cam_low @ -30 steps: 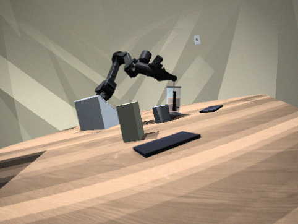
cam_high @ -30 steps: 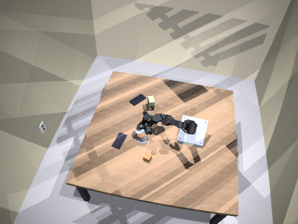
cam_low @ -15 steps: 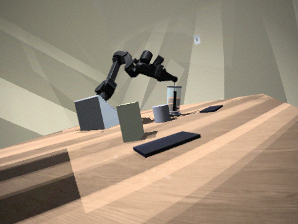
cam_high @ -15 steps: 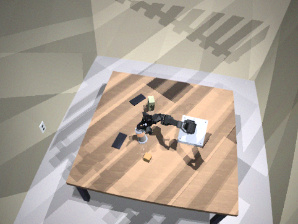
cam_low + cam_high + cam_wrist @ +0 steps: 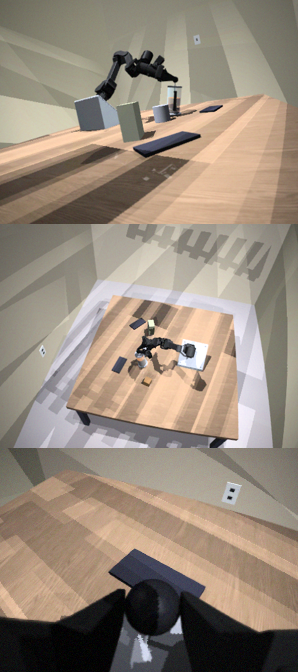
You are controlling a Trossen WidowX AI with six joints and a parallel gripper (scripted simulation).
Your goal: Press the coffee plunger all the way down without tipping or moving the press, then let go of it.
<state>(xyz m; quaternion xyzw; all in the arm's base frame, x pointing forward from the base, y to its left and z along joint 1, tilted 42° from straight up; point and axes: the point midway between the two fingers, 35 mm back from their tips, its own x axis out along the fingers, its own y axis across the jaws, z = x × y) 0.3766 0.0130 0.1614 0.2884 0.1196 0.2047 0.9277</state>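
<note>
The coffee press (image 5: 141, 360) (image 5: 174, 99) is a clear glass cylinder with brown coffee, standing upright near the middle of the wooden table (image 5: 191, 406) (image 5: 247, 161). Its plunger ends in a round black knob (image 5: 151, 607) (image 5: 175, 80) on a thin dark rod. My gripper (image 5: 152, 597) (image 5: 175, 80) (image 5: 140, 350) is shut on the knob, one finger on each side, right above the press. In the exterior view the knob sits a little above the glass rim. The glass body shows dimly below the knob in the wrist view.
A dark flat slab (image 5: 119, 364) (image 5: 211, 108) (image 5: 150, 574) lies just beyond the press. Another slab (image 5: 137, 323) (image 5: 167, 143), a pale green block (image 5: 151, 327) (image 5: 130, 121), a small block (image 5: 146, 381) (image 5: 161, 113) and the arm's base (image 5: 193, 354) (image 5: 94, 112) stand around.
</note>
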